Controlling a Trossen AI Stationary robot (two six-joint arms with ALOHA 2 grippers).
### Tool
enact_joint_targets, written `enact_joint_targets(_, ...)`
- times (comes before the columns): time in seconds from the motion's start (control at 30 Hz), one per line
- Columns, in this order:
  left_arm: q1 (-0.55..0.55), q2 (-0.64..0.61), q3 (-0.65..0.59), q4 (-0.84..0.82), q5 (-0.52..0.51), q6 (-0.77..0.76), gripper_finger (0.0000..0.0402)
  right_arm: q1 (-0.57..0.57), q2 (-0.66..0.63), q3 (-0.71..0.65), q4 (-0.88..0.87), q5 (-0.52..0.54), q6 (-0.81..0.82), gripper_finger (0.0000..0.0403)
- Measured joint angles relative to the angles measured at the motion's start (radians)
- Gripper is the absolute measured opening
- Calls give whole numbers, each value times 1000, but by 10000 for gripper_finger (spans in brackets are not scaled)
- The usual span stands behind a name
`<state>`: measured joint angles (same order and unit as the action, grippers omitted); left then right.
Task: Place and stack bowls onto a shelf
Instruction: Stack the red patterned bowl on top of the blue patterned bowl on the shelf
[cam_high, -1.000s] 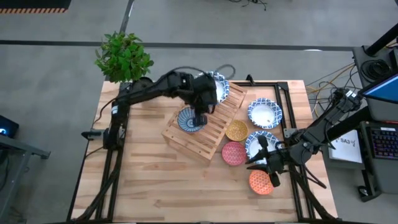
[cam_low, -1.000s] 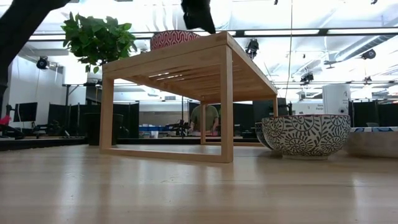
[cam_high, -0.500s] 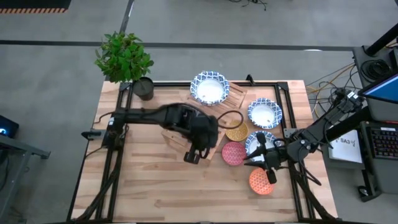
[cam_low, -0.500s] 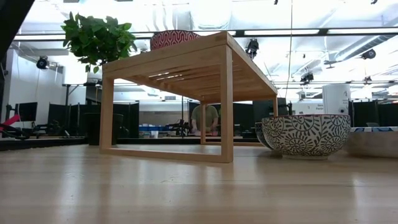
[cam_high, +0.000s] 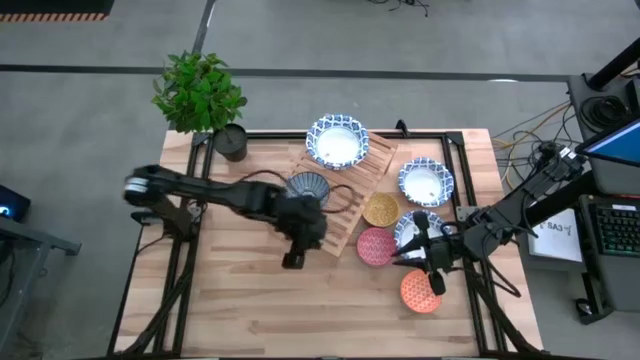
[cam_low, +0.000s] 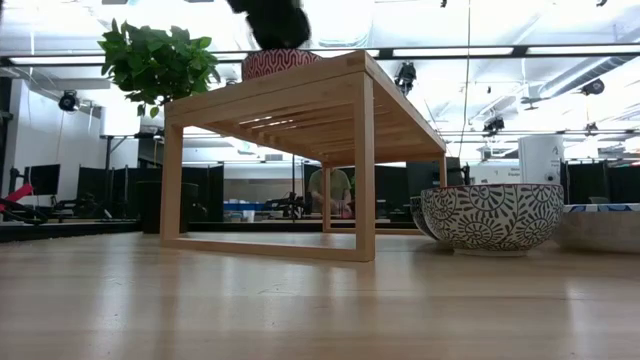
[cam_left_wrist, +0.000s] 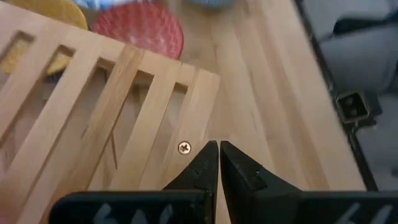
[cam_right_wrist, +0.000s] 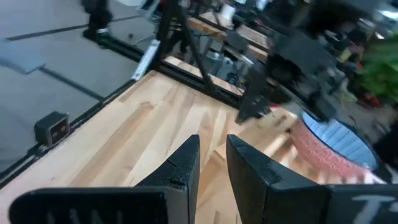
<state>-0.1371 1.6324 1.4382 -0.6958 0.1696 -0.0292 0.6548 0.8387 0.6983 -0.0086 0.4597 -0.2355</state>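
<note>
The wooden slatted shelf stands aslant at mid-table. On it rest a white bowl with a blue rim at its far end and a smaller blue-lined bowl with a red patterned outside. My left gripper is shut and hangs over the shelf's near corner, holding nothing. On the table to the right lie two white-blue bowls, a mustard bowl, a pink-red bowl and an orange bowl. My right gripper hovers there, slightly open, with nothing between its fingers.
A leafy plant in a dark pot stands at the far left corner. A dark patterned bowl sits right of the shelf in the low view. Bare tabletop lies along the near left.
My left gripper, shut throughout, has drawn away from the blue-lined bowl on the shelf, going toward the table's near edge and sinking, its arm swinging out to the left. The bowl has stayed on the shelf. My right arm has kept still.
</note>
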Motion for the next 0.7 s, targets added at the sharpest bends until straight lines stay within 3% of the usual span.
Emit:
enact_joint_targets(0.17, -8, -233, -306, 329, -3, -15, 0, -47, 0, 0, -33, 174, 208, 68)
enact_joint_targets(0.3, -8, -409, -516, 638, -3, -2, 0, -73, 7, 0, -151, 187, 447, 68)
enact_joint_targets(0.43, -6, -562, -663, 839, -21, 129, 0, -73, 44, 0, -271, 173, 700, 68)
enact_joint_targets(0.57, -6, -688, -754, 922, -171, 262, 0, -75, 95, 0, -290, 101, 808, 68)
enact_joint_targets(0.7, -6, -774, -798, 931, -366, 299, 0, -75, 136, 0, -290, 81, 880, 70)
